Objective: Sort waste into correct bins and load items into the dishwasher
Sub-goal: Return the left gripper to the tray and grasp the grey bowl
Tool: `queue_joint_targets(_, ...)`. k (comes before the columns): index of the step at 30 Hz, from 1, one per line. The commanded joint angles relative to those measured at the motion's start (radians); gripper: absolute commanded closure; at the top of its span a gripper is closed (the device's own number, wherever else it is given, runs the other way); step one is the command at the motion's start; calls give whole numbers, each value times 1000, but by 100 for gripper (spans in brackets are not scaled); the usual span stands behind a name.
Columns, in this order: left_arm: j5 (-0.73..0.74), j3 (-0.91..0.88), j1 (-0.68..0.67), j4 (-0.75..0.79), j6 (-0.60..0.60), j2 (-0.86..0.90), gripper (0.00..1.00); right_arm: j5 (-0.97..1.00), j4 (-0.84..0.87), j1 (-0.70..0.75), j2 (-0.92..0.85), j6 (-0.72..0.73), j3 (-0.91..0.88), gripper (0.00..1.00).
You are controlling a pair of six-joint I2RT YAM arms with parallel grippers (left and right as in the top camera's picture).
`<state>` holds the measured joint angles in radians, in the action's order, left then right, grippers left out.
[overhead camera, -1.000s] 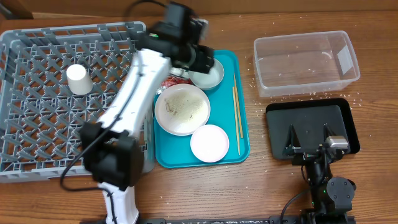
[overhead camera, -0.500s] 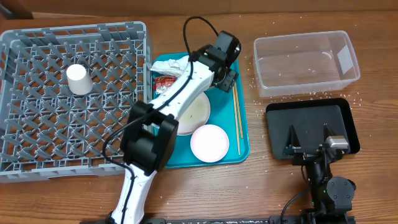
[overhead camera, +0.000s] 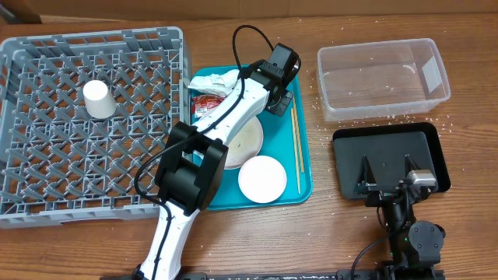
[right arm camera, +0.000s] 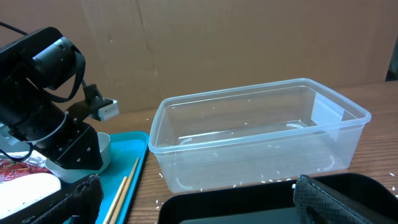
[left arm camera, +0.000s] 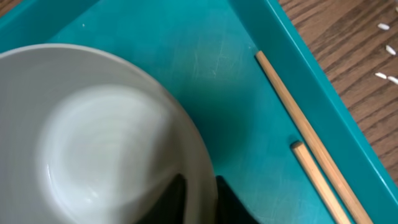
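Observation:
My left gripper (left arm camera: 200, 202) is shut on the rim of the small white bowl (left arm camera: 93, 143), one finger inside it and one outside. The bowl rests at the far right corner of the teal tray (overhead camera: 303, 190) and is mostly hidden under the wrist in the overhead view. Wooden chopsticks (overhead camera: 296, 148) lie along the tray's right side. The large plate (overhead camera: 245, 144) sits mid-tray, with a crumpled napkin (overhead camera: 214, 82) and a red wrapper (overhead camera: 208, 103) behind it. One cup (overhead camera: 97, 99) stands in the grey rack (overhead camera: 47, 187). My right gripper (right arm camera: 196, 205) hangs open over the black tray (overhead camera: 389, 148).
A clear tub (overhead camera: 381, 78) stands at the back right, with rice grains (overhead camera: 317, 99) scattered on the wood around it. A smaller round white dish (overhead camera: 262, 179) sits at the front of the teal tray. My left arm stretches across the tray from the front.
My left arm came down to the bowl at the tray's far corner. Its jaws closed onto the bowl's rim. The right arm stayed still.

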<state>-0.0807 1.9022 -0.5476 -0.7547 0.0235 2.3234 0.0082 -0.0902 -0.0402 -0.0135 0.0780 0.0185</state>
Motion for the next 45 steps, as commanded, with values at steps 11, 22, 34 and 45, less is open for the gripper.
queue_joint_targets(11, -13, 231, 6, -125, 52, -66, 96, 13, 6, -5, 11, -4, -10, 0)
queue_joint_targets(22, 111, 372, 195, -221, 105, -249, 96, 13, 6, -5, 11, -4, -10, 0)
queue_joint_targets(34, 933, 372, 741, -208, 116, -151, 96, 13, 6, -5, 11, -4, -10, 0)
queue_joint_targets(45, 1206, 372, 912, -205, 156, 4, 96, 13, 6, -5, 11, -4, -10, 0)
